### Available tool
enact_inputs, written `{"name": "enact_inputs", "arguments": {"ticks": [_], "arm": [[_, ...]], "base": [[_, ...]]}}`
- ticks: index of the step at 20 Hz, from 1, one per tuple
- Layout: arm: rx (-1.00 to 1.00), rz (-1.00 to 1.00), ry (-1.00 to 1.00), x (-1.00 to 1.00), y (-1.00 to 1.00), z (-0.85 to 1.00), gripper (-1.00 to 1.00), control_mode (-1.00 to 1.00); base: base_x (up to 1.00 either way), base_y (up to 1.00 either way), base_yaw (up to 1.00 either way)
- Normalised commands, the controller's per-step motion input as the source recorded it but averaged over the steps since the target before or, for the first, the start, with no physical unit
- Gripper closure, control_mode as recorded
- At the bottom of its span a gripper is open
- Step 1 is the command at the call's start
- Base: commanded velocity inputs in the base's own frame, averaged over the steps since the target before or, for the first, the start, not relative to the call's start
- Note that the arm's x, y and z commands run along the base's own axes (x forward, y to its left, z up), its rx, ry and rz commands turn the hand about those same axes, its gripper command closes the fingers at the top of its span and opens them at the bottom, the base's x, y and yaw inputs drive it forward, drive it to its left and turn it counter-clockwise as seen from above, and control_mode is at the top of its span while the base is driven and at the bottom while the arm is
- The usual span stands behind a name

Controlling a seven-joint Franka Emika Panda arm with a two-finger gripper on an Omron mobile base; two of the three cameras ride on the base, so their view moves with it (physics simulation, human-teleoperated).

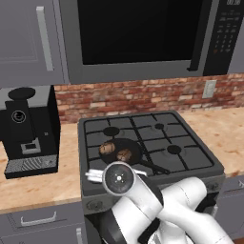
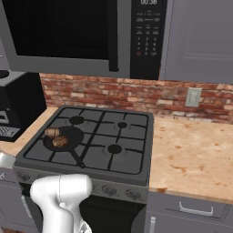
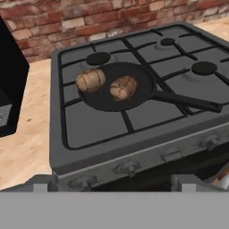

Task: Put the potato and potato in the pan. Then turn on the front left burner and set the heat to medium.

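I have both potatoes sitting in the pan (image 3: 117,87) now: one potato (image 3: 91,80) up against the far-left rim, the other potato (image 3: 123,87) nearer the middle, the two close but not quite touching as far as I can tell. The pan rests on the front left burner of the stove (image 3: 89,129), its long handle (image 3: 188,102) running out to the right over the grates. From the fingers (image 3: 112,187), everything lies ahead and above in the hand view; the fingers themselves stand spread wide with nothing between them, low in front of the stove's edge.

So I judge the loading part done and the knob is what I handle next. The row of control knobs (image 3: 127,168) lies just ahead of the fingers along the front panel. A knob like that is small, rigid and probably smooth, so I would close on its raised bar from both sides, squarely, and twist gently; a glancing pinch would likely slip. Which knob serves the front left burner I cannot read from here, though the leftmost one (image 3: 82,182) is my guess
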Motion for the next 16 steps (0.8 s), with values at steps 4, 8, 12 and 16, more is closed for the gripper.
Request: {"name": "enact_inputs", "arguments": {"ticks": [4, 8, 12, 16], "arm": [[0.0, 0.08, -0.21, -0.15, 0.03, -0.04, -1.0, -1.0], [0.01, 0.06, -0.24, -0.16, 0.0, -0.23, -1.0, -1.0], [0.0, 0.02, -0.21, -0.18, 0.0, -0.28, -1.0, -1.0], [0.0, 0.02, -0.18, -0.25, 0.0, -0.24, -1.0, -1.0]], "base": [[0.0, 0.0, 0.0], [0.0, 0.0, 0.0], [0.0, 0.0, 0.0], [0.0, 0.0, 0.0]]}}
